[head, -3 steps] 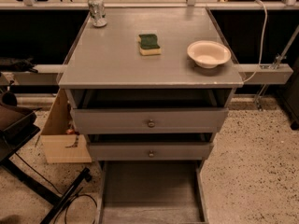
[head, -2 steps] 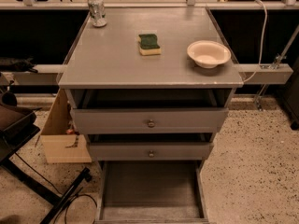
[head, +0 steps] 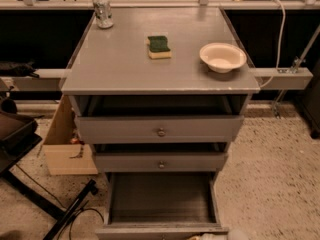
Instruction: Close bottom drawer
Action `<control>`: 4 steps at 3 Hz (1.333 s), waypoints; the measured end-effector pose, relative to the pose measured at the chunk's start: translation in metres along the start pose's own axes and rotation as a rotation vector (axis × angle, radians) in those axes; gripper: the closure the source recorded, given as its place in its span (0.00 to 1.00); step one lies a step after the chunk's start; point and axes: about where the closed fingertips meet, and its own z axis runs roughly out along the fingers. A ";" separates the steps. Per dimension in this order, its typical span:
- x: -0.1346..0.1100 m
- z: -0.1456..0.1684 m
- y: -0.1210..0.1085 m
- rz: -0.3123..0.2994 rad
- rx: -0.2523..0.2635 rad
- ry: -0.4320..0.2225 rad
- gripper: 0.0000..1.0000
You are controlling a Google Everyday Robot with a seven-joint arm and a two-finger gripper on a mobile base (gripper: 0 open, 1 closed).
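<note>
The bottom drawer of the grey cabinet is pulled far out, and its long shallow tray is empty. Its slim front panel lies at the bottom edge of the view, and its knob is hidden. The middle drawer and the top drawer above it each stand slightly out, with round metal knobs. A pale rounded shape, apparently part of my gripper, shows at the bottom edge, just by the right end of the bottom drawer's front.
On the cabinet top stand a can, a green-and-yellow sponge and a cream bowl. A cardboard box sits on the floor to the left. A black stand leg and a cable lie at the lower left.
The view has not shifted. The pale shape now shows at the bottom edge by the drawer front. The bottom drawer has moved slightly inward.
</note>
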 end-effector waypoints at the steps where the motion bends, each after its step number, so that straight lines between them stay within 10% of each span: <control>1: -0.006 0.008 -0.024 -0.005 -0.001 0.004 1.00; 4: -0.021 0.018 -0.060 -0.022 0.004 -0.003 1.00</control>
